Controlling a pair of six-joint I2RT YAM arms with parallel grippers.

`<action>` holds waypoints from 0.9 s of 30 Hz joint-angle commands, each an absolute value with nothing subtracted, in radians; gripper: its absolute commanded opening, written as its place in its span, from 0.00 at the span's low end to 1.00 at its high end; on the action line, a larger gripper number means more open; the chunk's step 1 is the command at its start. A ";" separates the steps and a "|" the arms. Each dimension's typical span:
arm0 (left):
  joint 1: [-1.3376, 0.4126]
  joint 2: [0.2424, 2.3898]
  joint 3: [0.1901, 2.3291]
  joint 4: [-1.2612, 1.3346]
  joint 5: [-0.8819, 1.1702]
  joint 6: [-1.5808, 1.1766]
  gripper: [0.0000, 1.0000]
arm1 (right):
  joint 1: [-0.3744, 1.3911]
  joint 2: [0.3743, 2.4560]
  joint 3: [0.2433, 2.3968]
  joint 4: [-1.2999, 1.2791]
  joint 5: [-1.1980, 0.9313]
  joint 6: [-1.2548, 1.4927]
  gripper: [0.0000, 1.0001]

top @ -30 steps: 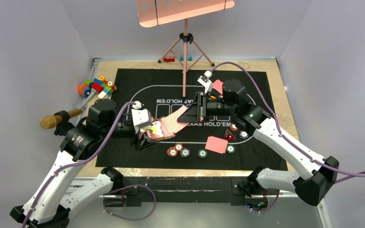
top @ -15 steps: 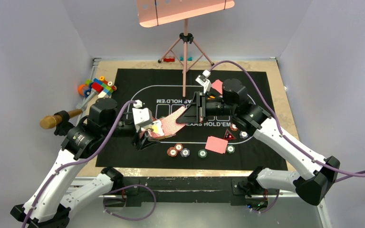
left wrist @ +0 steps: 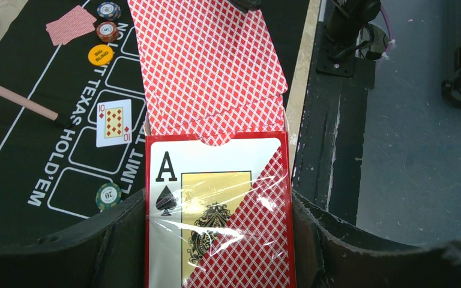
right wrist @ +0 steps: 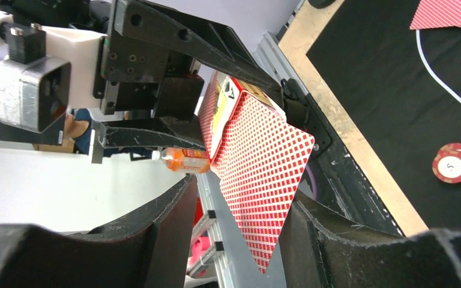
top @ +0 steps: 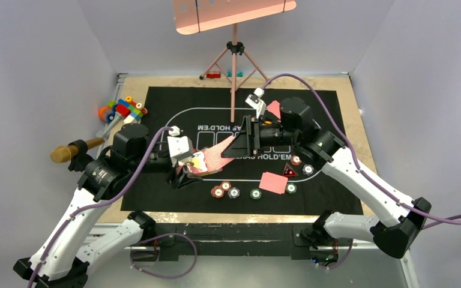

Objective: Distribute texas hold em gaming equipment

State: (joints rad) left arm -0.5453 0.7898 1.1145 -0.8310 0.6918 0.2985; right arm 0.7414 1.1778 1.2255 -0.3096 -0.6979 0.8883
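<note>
If the centre of the black mat (top: 174, 102) is taken as a clock face, with 6 o'clock at the arm bases, two red chips (top: 221, 189) lie at 6 o'clock, touching each other; a grey chip (top: 234, 193) is just beside them, and a green chip (top: 256, 194) is near; at 5 o'clock lies a face-down card (top: 273, 182), with the dark triangle (top: 289, 172) at its far corner. A little farther, at 8 o'clock, the left gripper (left wrist: 219, 252) is pressed on the card box (left wrist: 216, 198), which shows an ace of spades; a fan of red-backed cards (left wrist: 207, 66) sticks out of its open end toward the right gripper (right wrist: 243, 192); its fingers (right wrist: 168, 228) stand on both sides of the fan, spread, with a gap on one side, so they do not pinch it. A ten of diamonds (left wrist: 114, 122) lies face up in one printed box; at 1 o'clock lies a second face-down card (top: 274, 108); at 10 o'clock, off the mat, are toy blocks (top: 123, 109); at 12 o'clock stands a tripod (top: 234, 66).
</note>
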 commanded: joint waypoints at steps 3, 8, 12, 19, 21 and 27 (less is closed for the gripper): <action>-0.541 0.775 1.120 -0.770 0.712 0.292 0.00 | 0.745 1.179 1.297 -0.443 -0.680 0.793 0.54; -0.541 0.772 1.121 -0.765 0.715 0.284 0.00 | 0.745 1.187 1.336 -0.505 -0.662 0.751 0.54; -0.540 0.770 1.123 -0.761 0.718 0.279 0.00 | 0.746 1.201 1.356 -0.540 -0.659 0.730 0.55; -0.540 0.772 1.124 -0.758 0.722 0.271 0.00 | 0.745 1.210 1.366 -0.543 -0.644 0.711 0.54; -0.541 0.773 1.127 -0.757 0.722 0.269 0.00 | 0.747 1.217 1.373 -0.550 -0.636 0.698 0.52; -0.541 0.772 1.126 -0.756 0.724 0.266 0.00 | 0.747 1.233 1.449 -0.627 -0.584 0.640 0.55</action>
